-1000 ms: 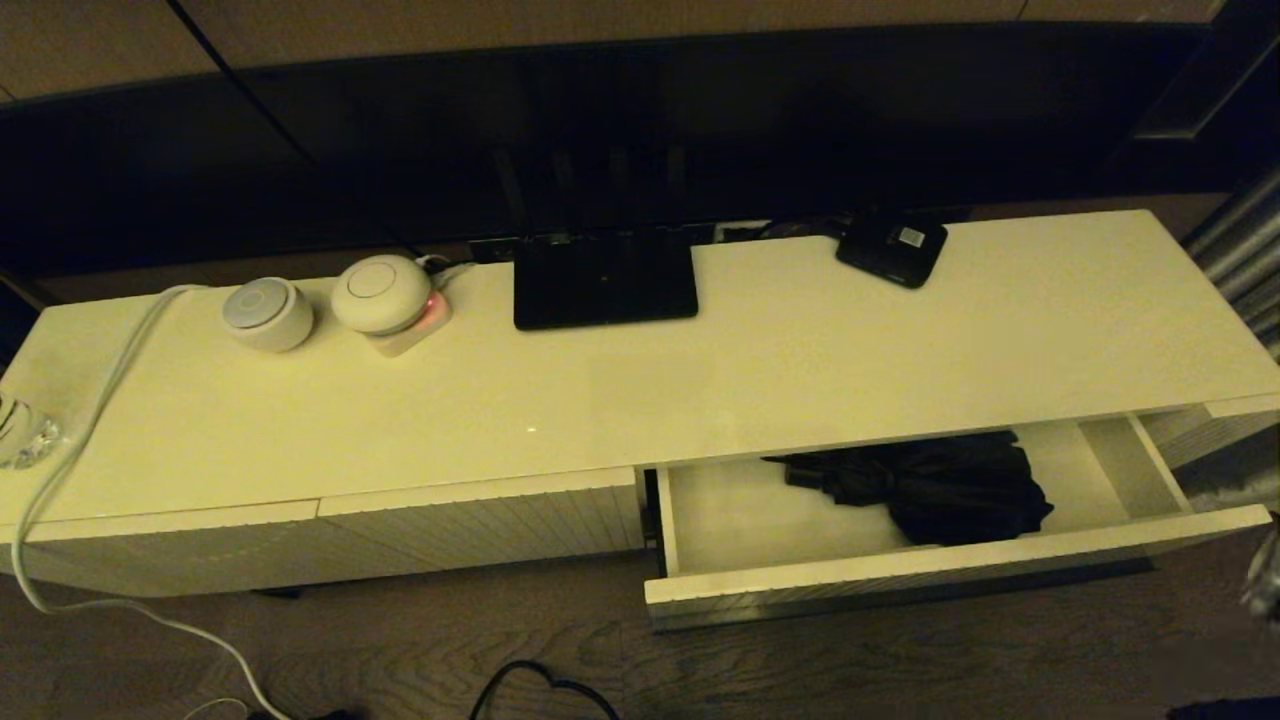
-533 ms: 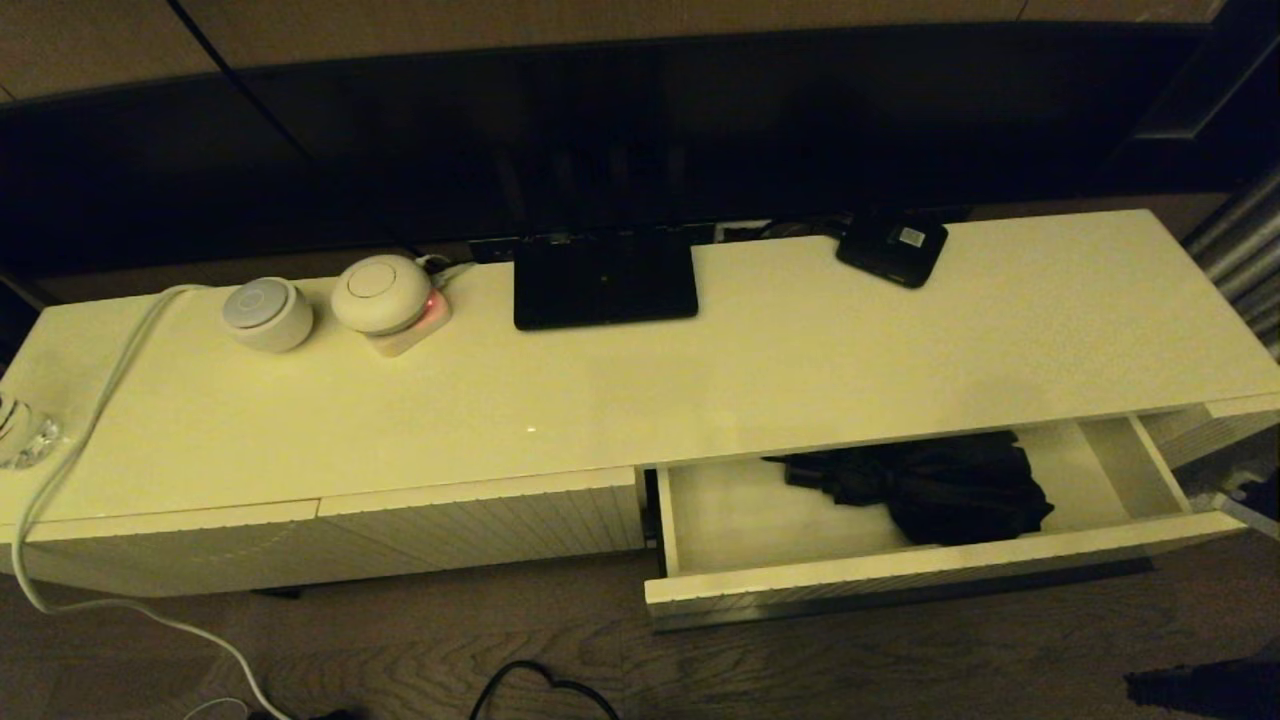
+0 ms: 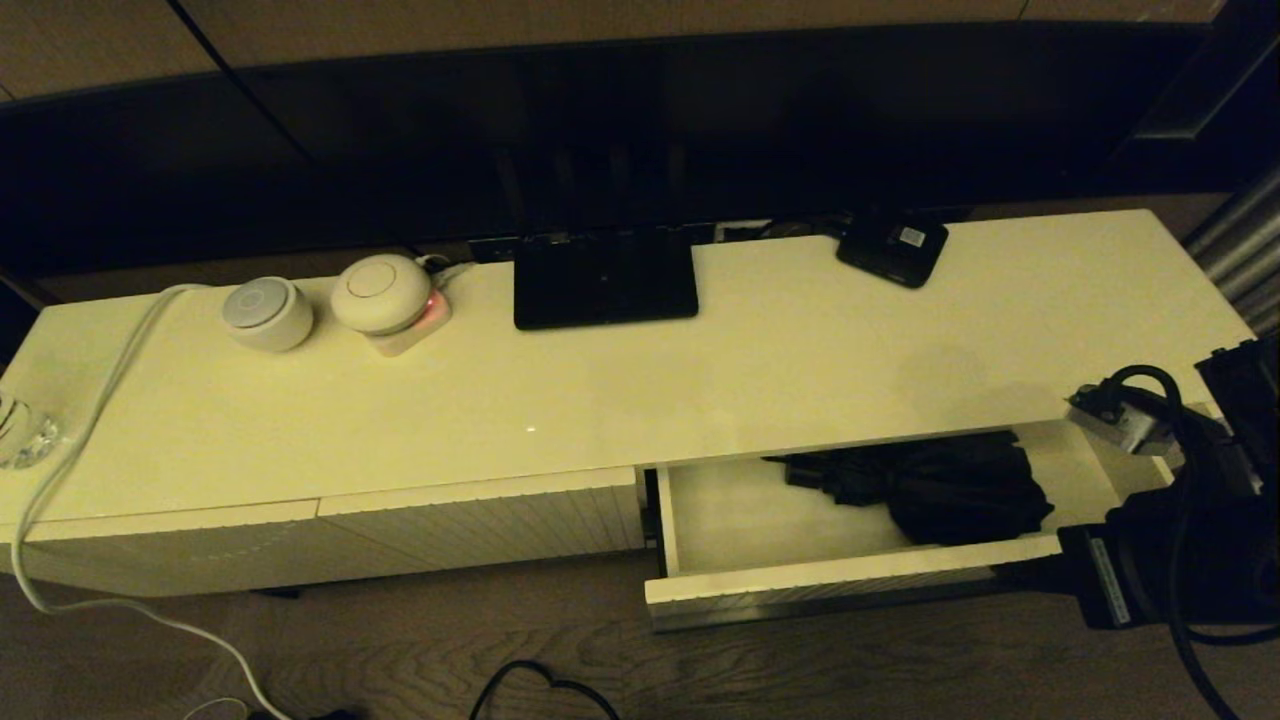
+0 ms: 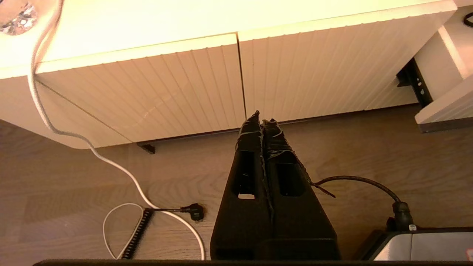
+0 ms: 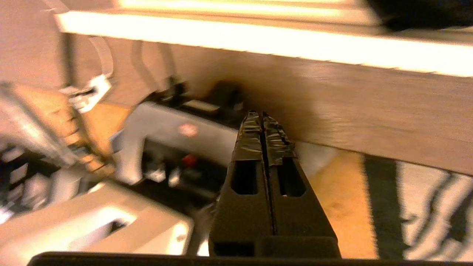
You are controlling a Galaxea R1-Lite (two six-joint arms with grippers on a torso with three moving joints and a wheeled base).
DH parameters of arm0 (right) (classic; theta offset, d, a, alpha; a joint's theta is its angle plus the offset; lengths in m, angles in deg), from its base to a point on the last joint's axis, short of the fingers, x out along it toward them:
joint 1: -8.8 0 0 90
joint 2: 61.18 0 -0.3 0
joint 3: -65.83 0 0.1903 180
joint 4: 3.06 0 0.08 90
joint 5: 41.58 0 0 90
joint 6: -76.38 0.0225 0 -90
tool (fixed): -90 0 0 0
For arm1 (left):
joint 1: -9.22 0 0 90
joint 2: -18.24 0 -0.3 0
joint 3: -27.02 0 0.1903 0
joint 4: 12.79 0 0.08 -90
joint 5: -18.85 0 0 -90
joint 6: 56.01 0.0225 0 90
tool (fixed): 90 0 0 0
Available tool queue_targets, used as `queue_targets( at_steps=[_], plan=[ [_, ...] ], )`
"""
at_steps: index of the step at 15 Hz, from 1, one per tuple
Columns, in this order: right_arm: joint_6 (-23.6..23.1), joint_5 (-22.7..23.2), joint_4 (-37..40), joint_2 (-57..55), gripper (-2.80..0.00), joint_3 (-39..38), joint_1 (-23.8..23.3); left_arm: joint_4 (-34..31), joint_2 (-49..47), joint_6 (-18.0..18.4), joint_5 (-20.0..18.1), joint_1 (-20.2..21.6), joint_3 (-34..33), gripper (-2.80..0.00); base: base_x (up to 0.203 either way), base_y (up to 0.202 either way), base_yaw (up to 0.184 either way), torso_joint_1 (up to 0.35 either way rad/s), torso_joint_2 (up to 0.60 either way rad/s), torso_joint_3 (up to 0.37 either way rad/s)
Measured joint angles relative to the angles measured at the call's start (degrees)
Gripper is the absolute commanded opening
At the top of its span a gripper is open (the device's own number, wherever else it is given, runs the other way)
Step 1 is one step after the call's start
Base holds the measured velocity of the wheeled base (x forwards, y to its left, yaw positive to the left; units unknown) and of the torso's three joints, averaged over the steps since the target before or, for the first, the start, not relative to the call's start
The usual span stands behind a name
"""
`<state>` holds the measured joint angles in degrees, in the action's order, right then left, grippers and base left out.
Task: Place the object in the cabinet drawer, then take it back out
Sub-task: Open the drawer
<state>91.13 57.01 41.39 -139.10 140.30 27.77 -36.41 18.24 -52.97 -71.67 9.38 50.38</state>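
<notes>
The cabinet drawer (image 3: 850,575) stands pulled open at the right of the cream cabinet. The black folding umbrella (image 3: 940,490) lies inside it, towards the back right, bunched fabric to the right. My right gripper (image 3: 1010,577) is shut and empty, lying low against the right part of the drawer front. The right wrist view shows its closed fingertips (image 5: 262,116) just before the blurred ribbed drawer front (image 5: 369,107). My left gripper (image 4: 263,117) is shut and empty, parked low above the floor in front of the closed ribbed fronts (image 4: 192,88); a corner of the open drawer (image 4: 447,107) shows beside them.
On the cabinet top sit a black router (image 3: 604,280), a small black box with a white label (image 3: 892,248) and two round white devices (image 3: 267,312) (image 3: 381,292). A white cable (image 3: 80,440) runs over the left end. Dark cables (image 3: 540,685) lie on the floor.
My right arm has swung in from the right edge and now covers the drawer's right end. The drawer and umbrella have not moved.
</notes>
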Motion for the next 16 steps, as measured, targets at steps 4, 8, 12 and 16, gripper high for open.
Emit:
queue_targets(
  at_steps=[4,8,12,16],
  plan=[
    [0.01,-13.34,-2.34,-3.46,-2.80,-0.48,2.61,0.02,0.00,-0.02,0.00,0.00,0.00,-2.80,0.000,0.000,0.000,0.000,0.00,0.000],
    [-1.06,-17.61,-9.67,-5.93,-2.80,-2.94,3.61,0.02,0.00,0.00,0.00,0.00,0.00,-2.80,0.000,0.000,0.000,0.000,0.00,0.000],
    [-4.41,-19.61,-18.23,-7.77,-2.80,-6.12,4.07,0.02,0.00,0.00,0.00,0.00,0.00,-2.80,0.000,0.000,0.000,0.000,0.00,0.000],
    [-4.44,-24.73,-23.07,-10.13,-2.80,-7.10,4.29,-0.01,0.00,0.00,0.00,0.00,0.00,-2.80,0.000,0.000,0.000,0.000,0.00,0.000]
  ],
)
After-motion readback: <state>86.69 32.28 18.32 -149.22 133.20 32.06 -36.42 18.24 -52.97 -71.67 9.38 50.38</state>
